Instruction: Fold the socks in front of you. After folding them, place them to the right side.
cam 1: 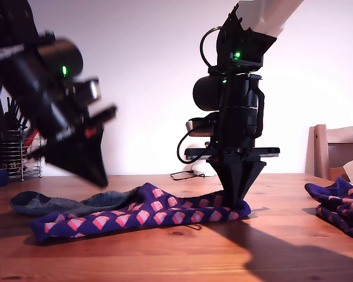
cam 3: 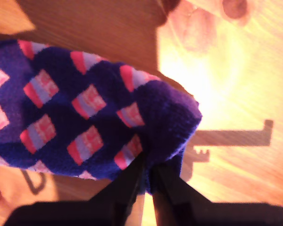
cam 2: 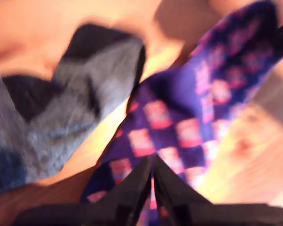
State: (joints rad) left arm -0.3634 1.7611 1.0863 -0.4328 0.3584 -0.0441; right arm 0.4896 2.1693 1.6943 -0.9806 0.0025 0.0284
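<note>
My second hand [cam 1: 240,202] clamps the checked sock's [cam 1: 147,214] end on the tabletop [cam 1: 182,258] — its length runs toward my first hand [cam 2: 152,188], closed, empty, hovering above.

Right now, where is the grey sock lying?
The grey sock lies on the wooden table at the exterior view's left, beside the checked sock, partly under it, and below my first gripper.

No readable text or labels show anywhere.
</note>
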